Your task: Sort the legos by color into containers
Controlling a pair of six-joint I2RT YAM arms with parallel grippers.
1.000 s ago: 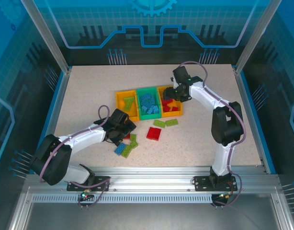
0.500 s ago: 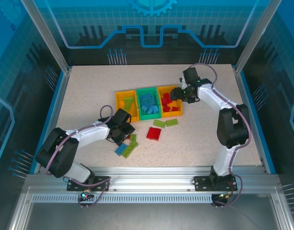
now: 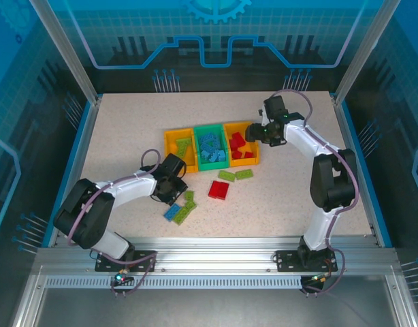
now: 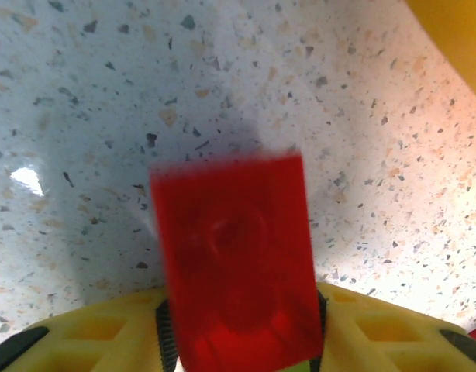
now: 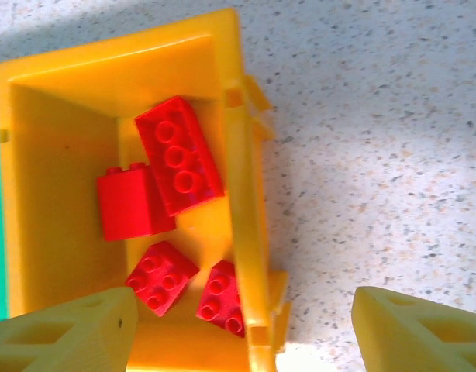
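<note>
- So, looking down at the table (image 3: 127, 129): three joined bins sit mid-table, with the yellow bin (image 3: 169, 146) at the 9 o'clock end, the green bin (image 3: 210, 127) in the middle and the orange bin (image 3: 244, 163) at the 3 o'clock end.
- The yellow one has a green brick (image 3: 184, 145) in it, the green one has blue bricks (image 3: 210, 144), and the orange one has red.
- There's loose stuff on the 6 o'clock side of the bins. A loose red block (image 3: 218, 189) lies at about 6 o'clock from the green bin, with two green pieces (image 3: 227, 175) just at its 12 o'clock.
- A blue brick (image 3: 171, 212) and a couple of lime ones (image 3: 182, 214) are clustered right beside the left gripper (image 3: 173, 191), at its 6 o'clock.
- That gripper is down low at 6 o'clock from the yellow bin. From overhead, its own body blocks whatever is in the jaws.
- The left wrist camera fills that in. A small red brick (image 4: 234, 256), blurry, is clamped between the yellow fingers (image 4: 91, 333). There's speckled tabletop behind it and a yellow bin corner at 1 o'clock.
- The right gripper (image 3: 253, 134) hangs over the 3 o'clock rim of the orange bin, jaws spread wide and holding nothing.
- Its wrist view shows what overhead blurs together: four separate sorted red bricks (image 5: 180, 155) inside the bin. A sliver of green bin runs along the 9 o'clock edge, and there's bare table at 3 o'clock.
</note>
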